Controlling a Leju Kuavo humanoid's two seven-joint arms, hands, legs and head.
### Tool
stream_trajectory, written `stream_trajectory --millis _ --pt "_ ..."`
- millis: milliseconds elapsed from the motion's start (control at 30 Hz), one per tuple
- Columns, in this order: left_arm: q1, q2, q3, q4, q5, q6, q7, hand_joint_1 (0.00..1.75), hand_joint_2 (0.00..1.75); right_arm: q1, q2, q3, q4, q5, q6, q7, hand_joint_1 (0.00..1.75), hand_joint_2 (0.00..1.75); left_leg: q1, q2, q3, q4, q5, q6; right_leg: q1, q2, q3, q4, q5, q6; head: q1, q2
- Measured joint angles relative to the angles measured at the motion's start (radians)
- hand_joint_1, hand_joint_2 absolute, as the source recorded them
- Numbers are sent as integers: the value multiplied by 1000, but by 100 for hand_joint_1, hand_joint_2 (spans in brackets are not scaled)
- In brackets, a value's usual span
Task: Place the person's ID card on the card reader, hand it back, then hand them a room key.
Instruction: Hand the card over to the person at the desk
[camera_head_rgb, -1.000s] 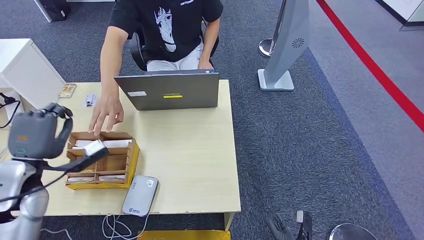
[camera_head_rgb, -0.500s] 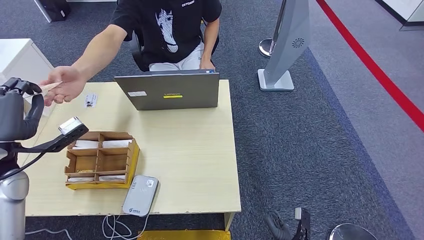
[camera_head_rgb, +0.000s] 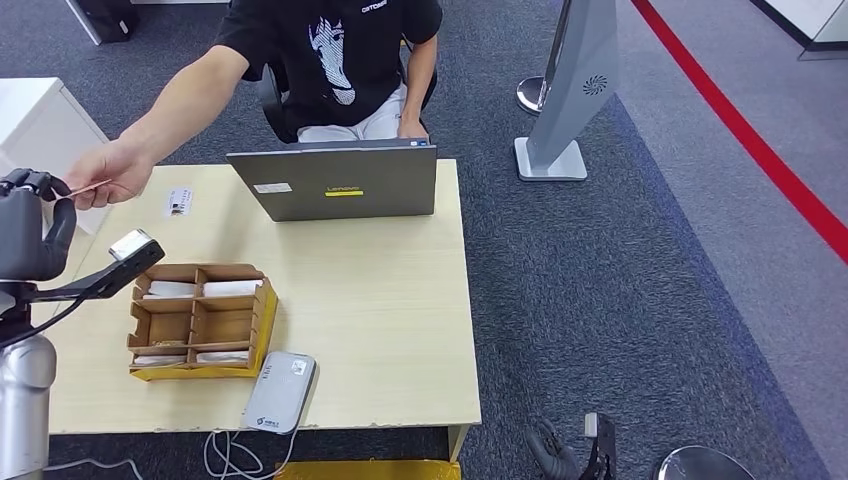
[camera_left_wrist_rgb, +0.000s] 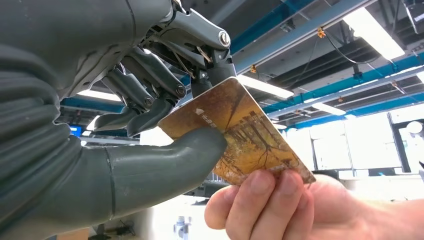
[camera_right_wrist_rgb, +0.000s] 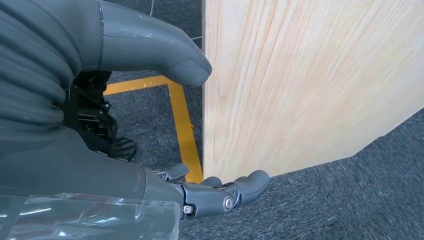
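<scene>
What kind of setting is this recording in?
Probably a mock hotel check-in desk inside a lab or industrial hall: a wooden desk with a laptop, a compartmented card box and a grey card reader, on office carpet.

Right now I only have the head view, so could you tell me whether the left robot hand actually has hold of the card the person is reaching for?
Observer: Yes. In the left wrist view the left robot hand pinches the card between its thumb and fingers.
Operator: Thank you. Does the person have hold of it too?
Observer: Yes, the person's hand grips the opposite end of it.
Operator: And the right robot hand, please?
Observer: The right wrist view shows the right robot hand holding nothing, fingers apart, close beside the pale wood of the table.
</scene>
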Motion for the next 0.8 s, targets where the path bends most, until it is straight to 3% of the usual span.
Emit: stream_trajectory --millis 33,100,133,167,800 --pt "0 0 0 5 0 2 -1 118 175 0 0 0 0 0 0 0 0 175 0 0 0 0 0 0 0 0 0 0 0 0 0 0" --pt "1 -1 1 12 0 6 -2 31 175 0 0 0 0 -1 1 -1 0 175 0 1 -1 0 0 0 0 0 0 0 0 0 0 0" --pt "2 -2 1 15 0 7 -2 9 175 0 0 0 0 -2 1 -1 0 175 0 1 -1 0 -1 0 0 0 -1 0 0 0 0 0" --pt "4 -2 2 16 0 9 -2 0 175 0 0 0 0 -2 1 -1 0 175 0 0 -1 0 -1 1 0 0 -1 0 0 0 0 0" --pt "57 -34 38 -18 -11 76 -15 0 175 1 1 1 0 -9 0 -2 0 175 0 0 -1 0 0 1 0 0 -1 -1 0 0 0 0"
